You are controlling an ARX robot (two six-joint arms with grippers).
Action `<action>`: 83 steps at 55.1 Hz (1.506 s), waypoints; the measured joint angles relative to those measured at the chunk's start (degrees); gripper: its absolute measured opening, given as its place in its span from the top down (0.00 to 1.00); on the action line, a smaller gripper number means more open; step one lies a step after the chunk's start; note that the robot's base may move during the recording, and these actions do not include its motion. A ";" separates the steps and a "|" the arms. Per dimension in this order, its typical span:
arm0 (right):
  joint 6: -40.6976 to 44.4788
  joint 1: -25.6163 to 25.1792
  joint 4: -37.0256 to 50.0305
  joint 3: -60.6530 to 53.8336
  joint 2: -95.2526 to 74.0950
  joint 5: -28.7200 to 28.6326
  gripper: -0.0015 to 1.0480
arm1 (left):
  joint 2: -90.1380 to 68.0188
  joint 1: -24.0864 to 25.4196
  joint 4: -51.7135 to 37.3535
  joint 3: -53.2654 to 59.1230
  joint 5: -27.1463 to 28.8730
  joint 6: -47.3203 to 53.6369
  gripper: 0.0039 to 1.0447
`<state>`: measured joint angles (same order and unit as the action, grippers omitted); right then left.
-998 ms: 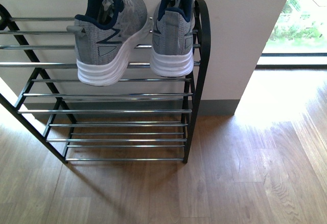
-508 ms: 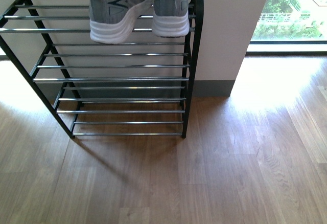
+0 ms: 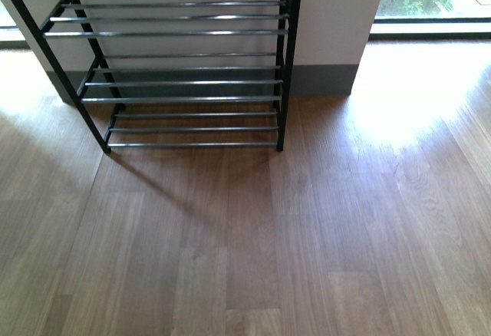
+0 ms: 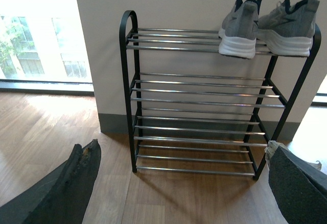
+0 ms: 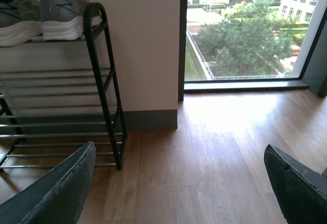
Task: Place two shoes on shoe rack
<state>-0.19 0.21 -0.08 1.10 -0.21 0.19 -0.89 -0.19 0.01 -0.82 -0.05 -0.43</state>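
Two grey sneakers sit side by side on the shoe rack's top tier, while the left gripper and right gripper gape wide, holding nothing.

Grey white-soled sneakers on black, chrome-barred rack.

Shoe rack top outside front view

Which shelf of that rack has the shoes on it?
The top tier of the shoe rack: both grey sneakers stand on it, close to one arched end. The three tiers below carry nothing.
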 joint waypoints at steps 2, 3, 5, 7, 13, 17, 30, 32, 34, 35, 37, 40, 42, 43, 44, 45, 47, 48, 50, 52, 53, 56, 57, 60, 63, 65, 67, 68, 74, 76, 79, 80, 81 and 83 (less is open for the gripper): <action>-0.02 -0.02 0.00 0.00 0.00 -0.04 0.09 | 0.00 0.00 0.00 0.00 0.02 -0.02 0.09; 0.00 -0.02 0.00 0.00 0.00 -0.04 0.09 | 0.00 0.00 0.00 0.00 0.02 -0.02 0.09; 0.00 -0.02 0.00 0.00 0.00 -0.02 0.09 | 0.00 0.00 0.00 0.00 0.02 -0.02 0.09; 0.00 -0.02 0.00 0.00 0.00 -0.02 0.09 | 0.00 0.00 0.00 0.00 0.04 -0.02 0.09; 0.00 -0.02 -0.02 -0.02 0.00 -0.02 0.09 | 0.00 0.00 0.00 0.00 0.02 -0.02 0.09; 0.00 -0.02 -0.02 -0.02 0.02 -0.07 0.09 | 0.00 0.00 0.02 0.00 0.07 -0.02 0.09; 0.00 -0.02 -0.02 0.00 0.04 -0.04 0.09 | 0.00 0.00 0.02 0.00 0.04 0.00 0.09; 0.00 -0.02 -0.02 0.00 0.04 -0.07 0.09 | 0.00 0.00 0.00 0.00 0.04 -0.02 0.09; 0.00 -0.02 -0.02 0.00 0.04 -0.02 0.09 | 0.00 0.00 0.00 0.00 0.04 -0.02 0.09; 0.00 -0.02 -0.02 0.00 0.04 -0.04 0.09 | 0.00 0.00 0.00 0.00 0.02 -0.02 0.09; 0.00 -0.02 -0.02 0.00 0.04 -0.04 0.09 | 0.00 0.00 0.00 0.00 0.07 -0.02 0.09; 0.00 -0.02 -0.02 0.00 0.04 -0.15 0.09 | 0.00 0.00 0.02 0.00 0.07 -0.02 0.09; 0.00 -0.02 -0.02 -0.02 0.04 -0.15 0.09 | 0.00 0.00 0.00 0.00 0.07 -0.02 0.09; 0.00 -0.02 -0.04 0.00 0.02 -0.13 0.09 | 0.00 0.00 0.02 0.00 0.07 -0.02 0.09; 0.00 -0.02 -0.02 0.00 0.04 -0.04 0.09 | 0.00 0.00 0.02 0.00 0.07 -0.02 0.09; 0.00 -0.02 0.00 -0.02 0.04 -0.09 0.09 | 0.00 0.00 0.00 0.00 0.07 -0.02 0.09; 0.00 -0.02 -0.02 -0.02 0.04 -0.09 0.09 | 0.00 0.00 0.02 0.00 0.07 -0.02 0.09; 0.00 0.00 -0.02 -0.02 0.04 -0.09 0.09 | 0.00 0.00 0.02 0.00 0.07 -0.02 0.09; 0.00 -0.02 -0.02 0.00 0.04 -0.09 0.09 | 0.00 0.00 0.00 0.00 0.07 -0.02 0.09; 0.00 -0.02 -0.02 0.00 0.07 -0.04 0.09 | 0.00 0.00 0.02 0.00 0.07 -0.02 0.09; 0.00 -0.02 -0.02 -0.02 0.07 -0.04 0.09 | 0.00 0.00 0.02 0.00 0.07 -0.02 0.09; 0.00 -0.02 -0.02 -0.02 0.02 -0.22 0.09 | 0.00 0.00 0.02 0.00 0.07 -0.02 0.09; 0.00 -0.02 -0.02 0.00 0.02 -0.17 0.09 | 0.00 0.00 0.02 0.00 0.07 -0.02 0.09; 0.00 -0.02 -0.02 0.00 0.07 -0.17 0.09 | 0.00 0.00 0.02 0.00 0.07 -0.02 0.09; 0.00 -0.02 -0.02 -0.02 0.04 -0.13 0.09 | 0.00 0.00 0.00 0.00 0.04 -0.02 0.09; 0.00 -0.02 -0.02 0.00 0.04 -0.02 0.09 | 0.00 0.00 0.00 0.00 0.07 -0.02 0.09; 0.00 -0.02 -0.02 0.00 0.04 -0.07 0.09 | 0.00 0.00 0.02 0.00 0.02 -0.02 0.09; 0.00 -0.02 -0.02 -0.02 0.04 -0.07 0.09 | 0.00 0.00 0.02 0.00 0.04 -0.02 0.09; 0.00 -0.02 -0.02 -0.02 0.07 -0.11 0.09 | 0.00 0.00 0.02 0.00 0.04 -0.02 0.09; 0.00 -0.02 0.00 -0.02 0.04 -0.02 0.09 | 0.00 0.00 0.00 0.00 0.04 -0.02 0.09; 0.00 -0.02 -0.02 0.00 0.04 0.02 0.09 | 0.00 0.00 0.02 0.00 0.04 -0.02 0.09; 0.00 -0.02 0.00 -0.02 0.04 -0.02 0.09 | 0.00 0.00 0.02 0.00 0.04 -0.02 0.09; 0.00 -0.02 0.00 0.00 0.04 -0.04 0.09 | 0.00 0.00 0.02 0.00 0.04 -0.02 0.09; 0.00 -0.02 0.00 -0.02 0.04 -0.04 0.09 | 0.00 0.00 0.00 0.00 0.04 -0.02 0.09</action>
<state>-0.19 0.19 -0.08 1.08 -0.16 0.14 -0.89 -0.19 0.01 -0.82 -0.01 -0.45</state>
